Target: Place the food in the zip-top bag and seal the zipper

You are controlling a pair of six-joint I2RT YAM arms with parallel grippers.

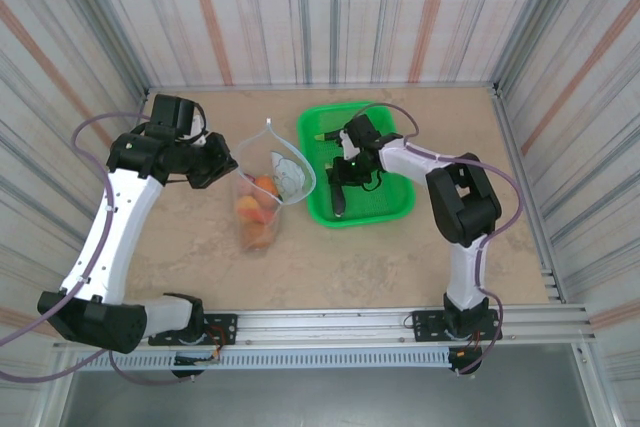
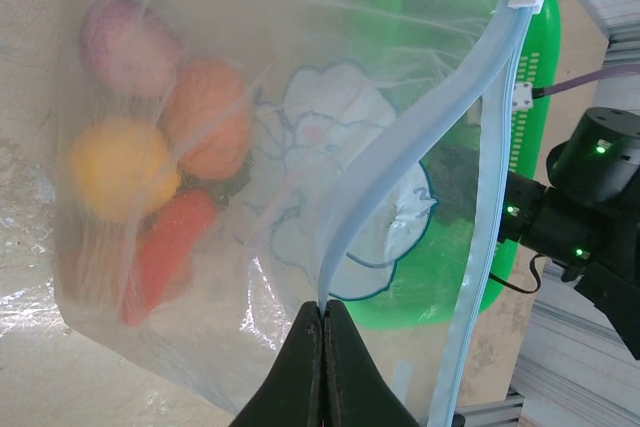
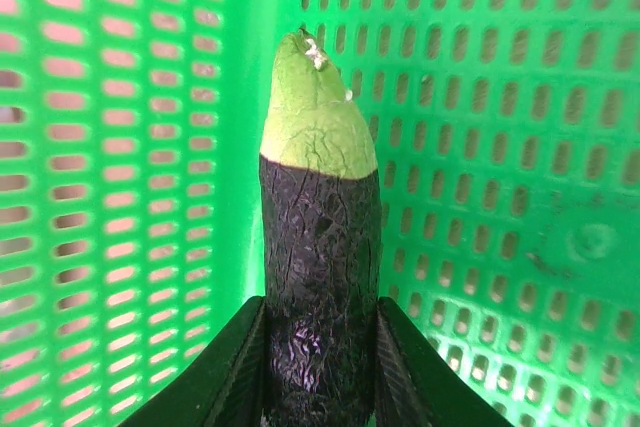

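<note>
Left fingers (image 2: 322,315), fully closed, pinched one lip of the pale blue press-seal zipper (image 2: 400,177) of the clear, cartoon-printed zip-top bag (image 2: 330,197). The bag rested on the worktop (image 1: 400,267) and held an orange toy carrot (image 2: 165,252), a yellow toy fruit (image 2: 120,167) and other toy produce. The pinch was thin, so a tug could probably slip the lip free and let the mouth sag shut. Right fingers (image 3: 320,307), inside the green mesh plastic basket (image 3: 500,97), pressed both flanks of the green-capped dark toy eggplant at its dark end. It might pivot or drop on lifting. Bare worktop lay nearest the arm bases. The basket's wall stood just beside the eggplant, the bag's mouth lay near the basket, and striped corrugated walls (image 1: 300,7) closed the far side.
</note>
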